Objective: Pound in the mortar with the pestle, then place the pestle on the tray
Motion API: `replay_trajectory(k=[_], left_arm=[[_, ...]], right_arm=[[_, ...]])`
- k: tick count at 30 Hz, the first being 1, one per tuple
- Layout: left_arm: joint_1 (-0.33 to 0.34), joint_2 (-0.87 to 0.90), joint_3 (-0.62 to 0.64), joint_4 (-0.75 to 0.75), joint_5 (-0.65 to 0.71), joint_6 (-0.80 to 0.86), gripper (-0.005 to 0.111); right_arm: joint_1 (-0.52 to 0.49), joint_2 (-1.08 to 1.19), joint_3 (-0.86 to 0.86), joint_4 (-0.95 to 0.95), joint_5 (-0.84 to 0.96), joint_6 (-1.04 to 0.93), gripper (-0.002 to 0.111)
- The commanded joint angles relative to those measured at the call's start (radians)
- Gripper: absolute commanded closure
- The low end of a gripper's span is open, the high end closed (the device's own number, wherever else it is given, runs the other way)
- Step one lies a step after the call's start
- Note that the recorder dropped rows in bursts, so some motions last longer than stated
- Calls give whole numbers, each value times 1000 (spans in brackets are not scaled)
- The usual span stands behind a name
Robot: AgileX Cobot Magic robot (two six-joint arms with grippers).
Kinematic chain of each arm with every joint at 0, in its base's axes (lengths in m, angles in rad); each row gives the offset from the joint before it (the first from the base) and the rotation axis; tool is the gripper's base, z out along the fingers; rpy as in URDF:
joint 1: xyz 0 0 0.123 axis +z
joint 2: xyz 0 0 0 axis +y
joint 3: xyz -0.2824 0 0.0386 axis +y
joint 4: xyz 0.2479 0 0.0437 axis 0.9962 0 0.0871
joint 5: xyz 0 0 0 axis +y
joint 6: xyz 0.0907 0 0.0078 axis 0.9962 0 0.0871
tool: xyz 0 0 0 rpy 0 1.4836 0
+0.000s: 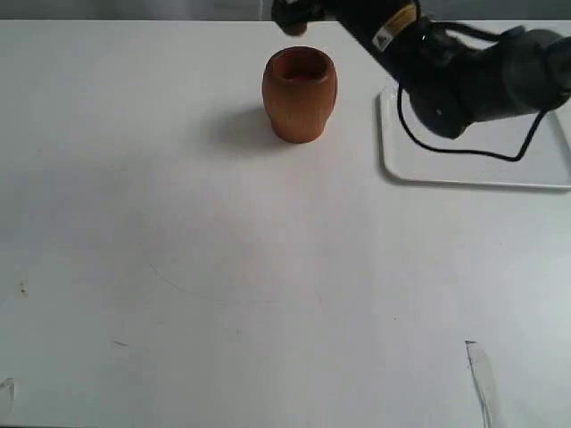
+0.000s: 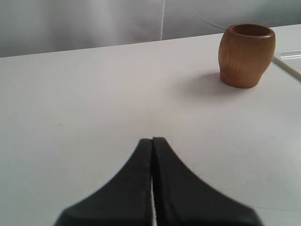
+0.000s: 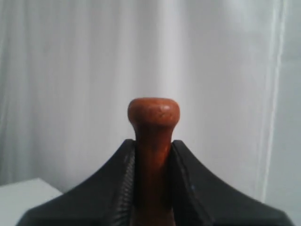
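The reddish-brown mortar [image 1: 299, 94] stands upright at the back middle of the table, and it also shows in the left wrist view [image 2: 246, 55]. My right gripper [image 3: 153, 141] is shut on the neck of the pestle [image 3: 153, 112], whose small knob sticks out past the fingertips. In the exterior view the right gripper [image 1: 290, 14] hovers just above and behind the mortar's rim; the pestle's thick end shows just below the gripper there. The white tray [image 1: 473, 165] lies right of the mortar, partly under the right arm. My left gripper [image 2: 153, 140] is shut and holds nothing, low over the table well short of the mortar.
The right arm [image 1: 464, 76] and its black cable [image 1: 464, 152] stretch over the tray's left part. A strip of the tray's edge [image 2: 288, 67] shows beside the mortar in the left wrist view. A pale curtain hangs behind the table.
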Motion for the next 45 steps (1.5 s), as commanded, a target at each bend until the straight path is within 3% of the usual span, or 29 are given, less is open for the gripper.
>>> replay_trajectory(k=[1, 8, 22, 27, 33, 37, 45], left_arm=[[-8, -1, 1, -7, -3, -8, 107], [-8, -1, 1, -7, -3, -8, 107], [-8, -1, 1, -7, -3, -8, 107], [-8, -1, 1, -7, -3, -8, 107], [-8, -1, 1, -7, -3, -8, 107], [-8, -1, 1, -7, -3, -8, 107], [-8, -1, 1, -7, -3, -8, 107]], right_arm=[[-6, -143, 2, -51, 69, 17, 108], [-6, -107, 2, -51, 169, -35, 108], [-6, 225, 2, 28, 55, -35, 108], [-6, 169, 2, 37, -41, -28, 108], [-6, -68, 2, -6, -41, 7, 108], [-6, -180, 2, -15, 60, 9, 108], [-6, -72, 2, 21, 95, -6, 108]])
